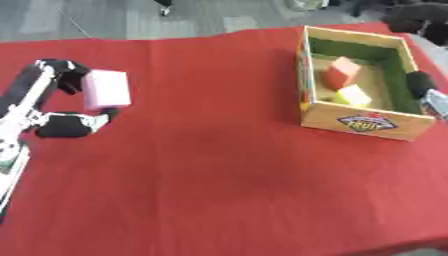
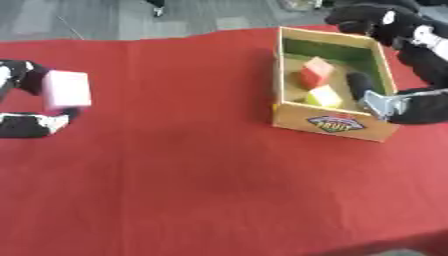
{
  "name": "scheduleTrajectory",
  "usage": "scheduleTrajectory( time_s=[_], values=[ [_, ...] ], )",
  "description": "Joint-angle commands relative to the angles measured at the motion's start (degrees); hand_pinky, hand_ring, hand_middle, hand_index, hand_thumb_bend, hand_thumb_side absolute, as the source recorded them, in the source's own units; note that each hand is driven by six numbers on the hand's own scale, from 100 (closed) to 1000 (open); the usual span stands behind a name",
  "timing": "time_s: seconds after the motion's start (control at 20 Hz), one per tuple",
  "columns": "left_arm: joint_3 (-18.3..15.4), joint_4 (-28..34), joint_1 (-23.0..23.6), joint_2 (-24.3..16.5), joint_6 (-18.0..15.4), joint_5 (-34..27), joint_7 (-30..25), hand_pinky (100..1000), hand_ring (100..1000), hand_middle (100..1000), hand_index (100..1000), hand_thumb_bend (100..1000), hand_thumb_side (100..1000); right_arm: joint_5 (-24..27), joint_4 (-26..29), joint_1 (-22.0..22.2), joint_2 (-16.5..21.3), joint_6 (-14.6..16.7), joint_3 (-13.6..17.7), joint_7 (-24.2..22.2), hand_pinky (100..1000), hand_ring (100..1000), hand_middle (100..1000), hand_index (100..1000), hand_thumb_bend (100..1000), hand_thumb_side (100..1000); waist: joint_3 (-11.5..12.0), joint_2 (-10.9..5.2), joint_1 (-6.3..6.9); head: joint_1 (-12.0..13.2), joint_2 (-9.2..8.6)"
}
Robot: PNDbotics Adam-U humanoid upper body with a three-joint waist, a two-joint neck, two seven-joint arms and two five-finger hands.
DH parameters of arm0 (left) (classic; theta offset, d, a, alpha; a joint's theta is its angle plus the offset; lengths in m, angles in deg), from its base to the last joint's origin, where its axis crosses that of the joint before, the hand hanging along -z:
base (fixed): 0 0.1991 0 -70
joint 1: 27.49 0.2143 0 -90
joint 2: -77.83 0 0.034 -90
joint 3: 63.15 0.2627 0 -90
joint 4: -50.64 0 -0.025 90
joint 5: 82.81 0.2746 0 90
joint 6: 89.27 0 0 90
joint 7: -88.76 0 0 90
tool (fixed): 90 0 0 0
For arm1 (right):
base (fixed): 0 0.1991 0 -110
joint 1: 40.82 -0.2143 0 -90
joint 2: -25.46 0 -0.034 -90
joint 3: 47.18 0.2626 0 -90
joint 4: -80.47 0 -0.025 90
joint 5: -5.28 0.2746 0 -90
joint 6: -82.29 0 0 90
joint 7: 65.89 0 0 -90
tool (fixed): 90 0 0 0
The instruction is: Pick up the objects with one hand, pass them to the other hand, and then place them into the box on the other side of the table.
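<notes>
Pinching the pink block (image 1: 107, 89) at nine o'clock, my left hand (image 1: 66, 107) readies the handover; my right hand (image 2: 411, 60) moves spread over the box (image 2: 328, 123) (two o'clock).

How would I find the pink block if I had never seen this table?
Start at the red table and go to its left side, far from the box on the right. There the robot's left hand holds the pink block between its fingers and thumb. It is the only pale pink thing; the red block and yellow block lie in the box.
</notes>
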Motion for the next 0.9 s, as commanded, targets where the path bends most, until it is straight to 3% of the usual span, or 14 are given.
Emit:
scheduleTrajectory(
  time_s=[0.05, 0.35, 0.65, 0.9],
  values=[
    [0.1, 0.4, -0.5, 1.1, -0.8, 0.9, 1.2, 623, 584, 462, 459, 100, 100, -2.3, 0.9, -2.1, 2.0, -0.6, -1.4, -0.8, 943, 1000, 875, 947, 100, 157, 0.1, -1.67, -0.3, -0.7, 0.41],
    [1.3, -0.2, -0.4, 4.1, -2.7, 1.3, 3.7, 622, 580, 461, 459, 100, 111, -6.0, 0.9, -5.0, 1.4, -1.1, -4.2, -1.6, 937, 1000, 876, 941, 100, 134, 0.5, -1.86, -0.79, -1.3, 0.54],
    [3.1, -0.4, -1.2, 6.5, -5.3, 1.7, 3.9, 623, 581, 463, 460, 100, 125, -8.5, 0.9, -8.2, 0.7, -1.3, -7.0, -3.1, 933, 1000, 878, 940, 100, 132, 1.5, -2.14, -1.04, -2.7, 2.19],
    [4.1, -2.0, -2.2, 9.4, -7.0, 2.7, 4.0, 622, 580, 461, 460, 100, 142, -10.8, 0.2, -10.7, -1.0, -3.3, -9.0, -5.5, 932, 1000, 880, 943, 100, 142, 2.6, -2.24, -1.26, -4.0, 3.24]
  ],
)
